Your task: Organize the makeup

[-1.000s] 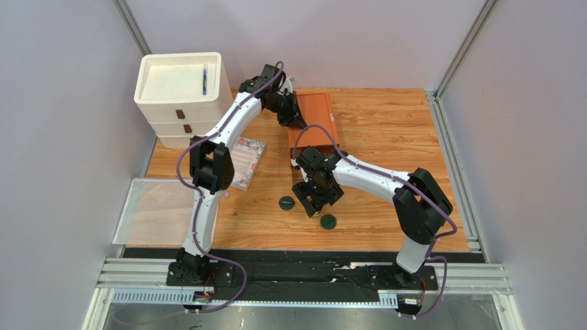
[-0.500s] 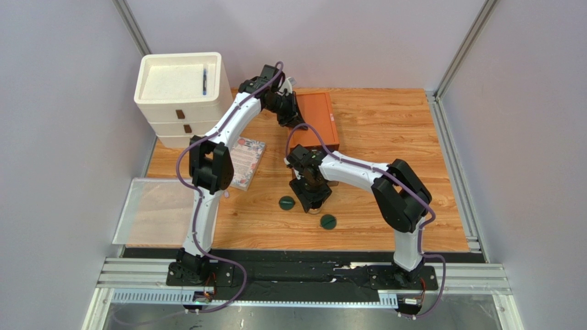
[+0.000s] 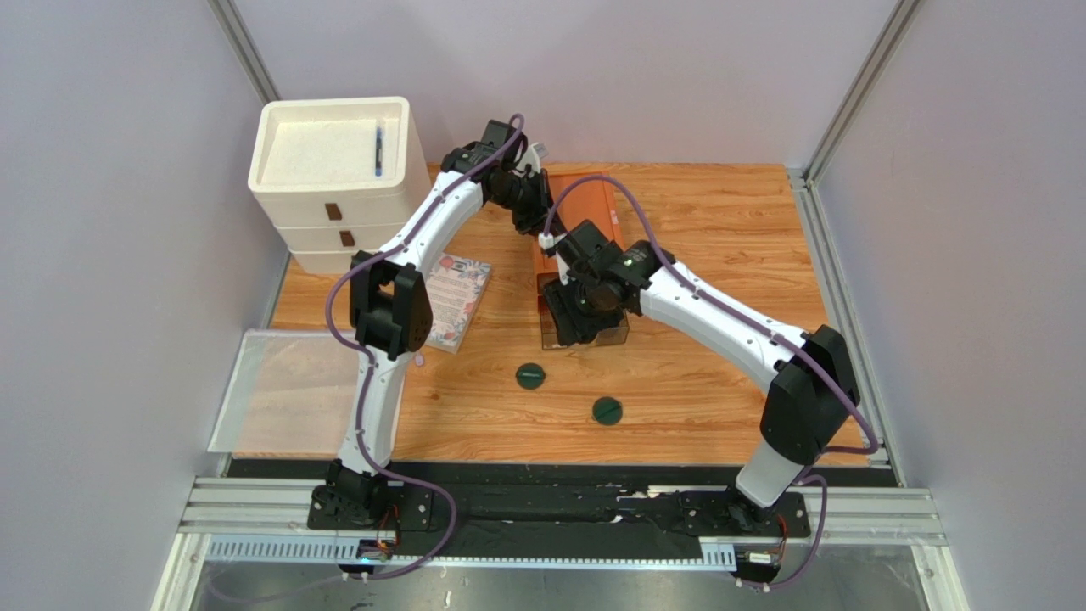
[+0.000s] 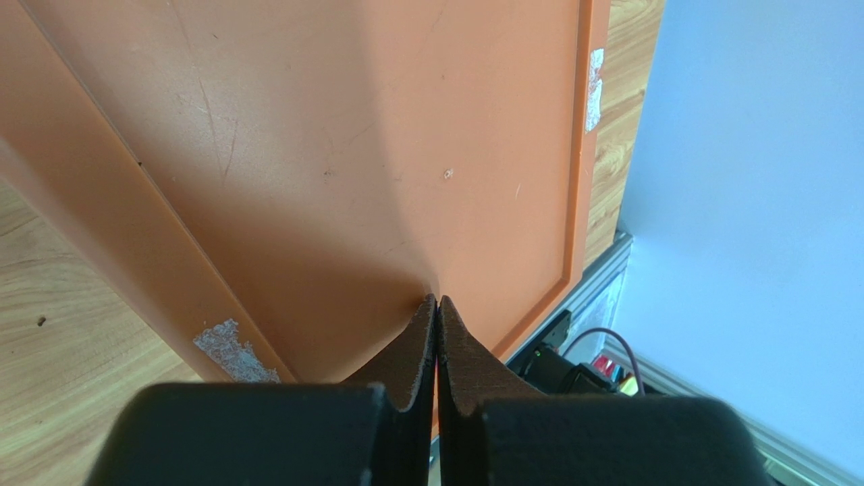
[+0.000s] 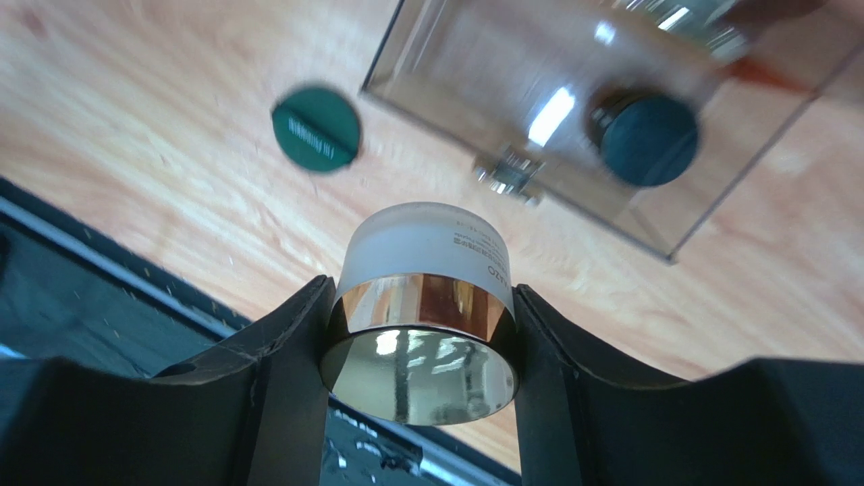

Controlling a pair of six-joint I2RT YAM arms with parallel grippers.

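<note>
the wood-grain worktop carried everything. the orange box showed as a flat, scuffed plastic panel with a raised rim. the left fingers were closed tight against each other with their tips on it, probably to steady it or hold it open. i could not tell whether they pinched an edge.

just beyond the right fingers lay a clear, hard-walled tray. it was seemingly the sorting place, since a dark round jar sat inside it beside a small shiny item too blurred to name.

the right fingers were clamped on the gold jar, a squat cylinder with a mirror-bright band and a frosted white body. they held it by its sides, clear of the worktop, likely so it could be lowered into the tray.

a flat green compact lay on bare wood ahead and to one side of those fingers, outside the tray. a second compact lay further from them, toward the arm bases.
</note>
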